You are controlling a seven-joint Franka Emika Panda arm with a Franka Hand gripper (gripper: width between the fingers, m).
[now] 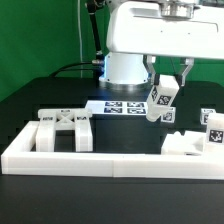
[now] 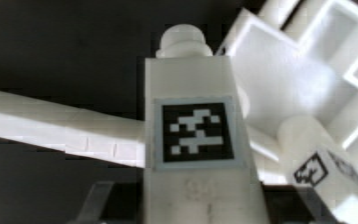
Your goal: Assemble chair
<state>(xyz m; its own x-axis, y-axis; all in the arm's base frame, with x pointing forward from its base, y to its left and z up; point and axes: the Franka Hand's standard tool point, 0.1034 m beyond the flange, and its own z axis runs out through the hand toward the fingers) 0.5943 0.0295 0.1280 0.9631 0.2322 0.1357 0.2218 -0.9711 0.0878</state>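
Tool (image 1: 168, 84) points down, clamped on a tilted chair leg (image 1: 162, 102)

We note the gripper (image 1: 168, 84) clamped on a tilted, tagged leg (image 1: 162, 103). Near it, lower down, lies the marker board (image 1: 120, 107). The X-braced frame (image 1: 64, 131) sits well apart from the gripper.

leg (image 1: 163, 100): white, tagged, airborne, tilted | X-braced frame (image 1: 65, 130): flat, exterior view's left

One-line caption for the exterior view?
Tool grips a tagged white chair leg aloft; X-braced frame lies on the table.
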